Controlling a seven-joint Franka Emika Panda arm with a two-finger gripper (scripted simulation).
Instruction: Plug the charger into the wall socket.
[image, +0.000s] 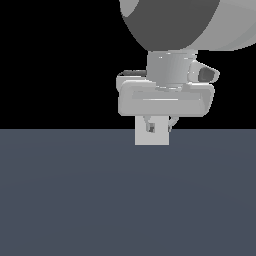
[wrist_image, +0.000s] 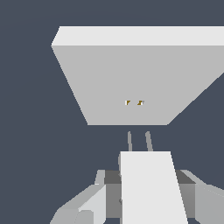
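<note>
Surface: flat slate-blue table (image: 75, 200) fills the lower half of the exterior view, black void above it. The same blue-grey shows as backdrop in the wrist view.

Arm: the Panda's last link, a big grey rounded mass (image: 170, 22), hangs in from the top of the exterior view, ending in a pale cylindrical flange and a broad flat hand body. The gripper (image: 159, 126) points down and away from the camera; its fingers are mostly hidden behind the hand body and only short stubs show.

Wall socket (wrist_image: 131, 74): flat off-white square panel, standing upright on the table, seen steeply foreshortened from the wrist camera with its top edge as a lighter band. Two tiny yellowish dots near the middle of its face. In the exterior view a pale square (image: 152, 136) shows just below the hand body (socket or block, I cannot tell which from this angle).

Charger (wrist_image: 151, 188): small plain off-white block, held between the jaws, which are closed narrowly against its two sides. Two thin grey prongs (wrist_image: 139, 141) stick out of its front end toward the socket face. Prong tips are near the panel's lower edge, apart from it, not yet in the dots.
</note>
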